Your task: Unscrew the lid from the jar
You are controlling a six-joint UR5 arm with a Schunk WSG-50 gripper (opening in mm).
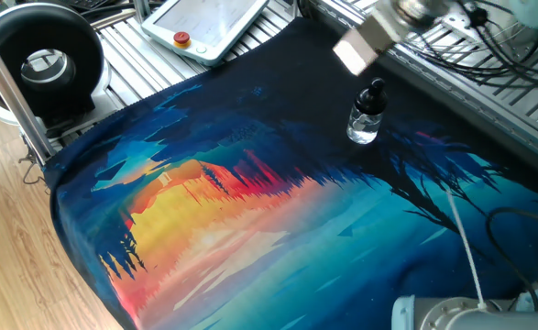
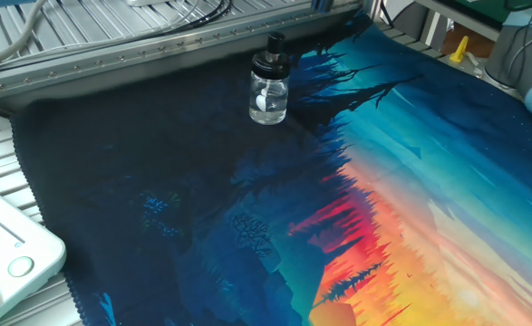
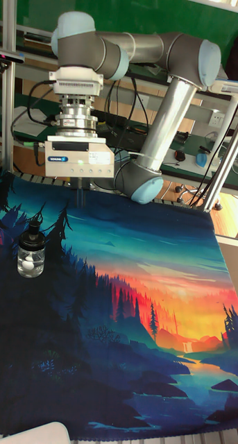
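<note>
The jar (image 1: 363, 123) is a small clear glass bottle standing upright on the dark part of the colourful mat (image 1: 278, 229). It also shows in the other fixed view (image 2: 268, 98) and in the tall fixed view (image 3: 30, 260). The lid (image 1: 374, 92) is a black cap with a narrow tip, sitting on the neck (image 2: 272, 56) (image 3: 33, 234). My gripper (image 3: 75, 189) hangs in the air above the mat, higher than the jar and off to its side, touching nothing. Its pale body (image 1: 364, 46) is motion-blurred, and its thin fingers are too faint to read.
A white teach pendant (image 1: 212, 26) lies on the slatted table beyond the mat, and a black round device (image 1: 41, 64) stands at the far left. An aluminium rail (image 2: 157, 50) runs just behind the jar. Cables (image 1: 488, 46) trail near the arm.
</note>
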